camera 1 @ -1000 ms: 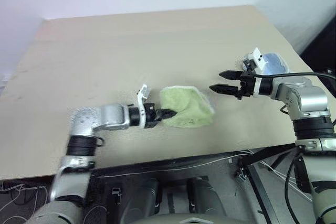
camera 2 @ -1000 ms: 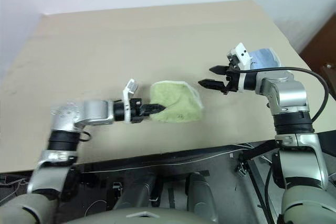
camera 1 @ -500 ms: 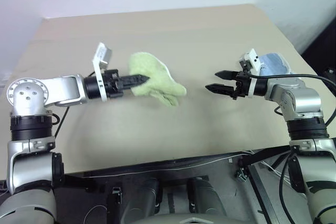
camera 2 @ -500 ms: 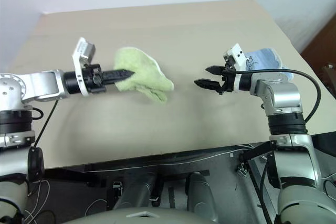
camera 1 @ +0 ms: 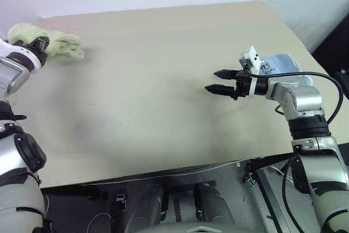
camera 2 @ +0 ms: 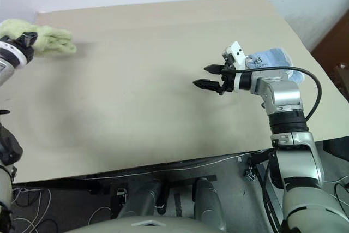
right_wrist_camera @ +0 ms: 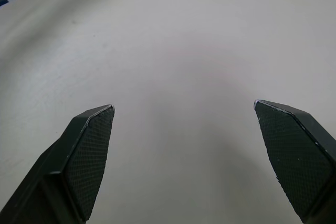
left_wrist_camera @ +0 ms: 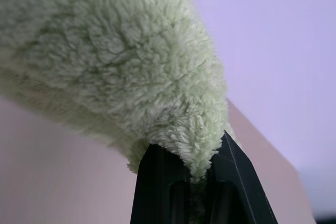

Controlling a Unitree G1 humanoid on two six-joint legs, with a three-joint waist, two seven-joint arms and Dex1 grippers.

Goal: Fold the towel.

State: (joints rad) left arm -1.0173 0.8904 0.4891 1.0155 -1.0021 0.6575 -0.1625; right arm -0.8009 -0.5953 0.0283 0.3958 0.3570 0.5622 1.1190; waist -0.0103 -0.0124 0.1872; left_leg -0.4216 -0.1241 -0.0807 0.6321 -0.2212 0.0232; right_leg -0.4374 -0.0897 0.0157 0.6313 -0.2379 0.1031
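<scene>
The light yellow-green towel (camera 1: pixel 57 43) hangs bunched in the air over the table's far left corner, and my left gripper (camera 1: pixel 37 42) is shut on it. Seen from the left wrist, the fluffy towel (left_wrist_camera: pixel 115 61) is pinched between the two black fingers (left_wrist_camera: pixel 157 182) of that gripper. My right gripper (camera 1: pixel 216 81) hovers open over the right part of the table, its fingers (right_wrist_camera: pixel 89 150) wide apart with nothing between them and only bare tabletop below.
The beige table (camera 1: pixel 152 96) runs wide under both arms. A small light blue cloth (camera 1: pixel 283 63) lies near the table's right edge, behind my right wrist. A black cable (camera 1: pixel 322 80) loops off the right arm.
My left gripper has swung the towel from the table's middle up and far to the left. My right gripper has crept slightly left and stays open.
</scene>
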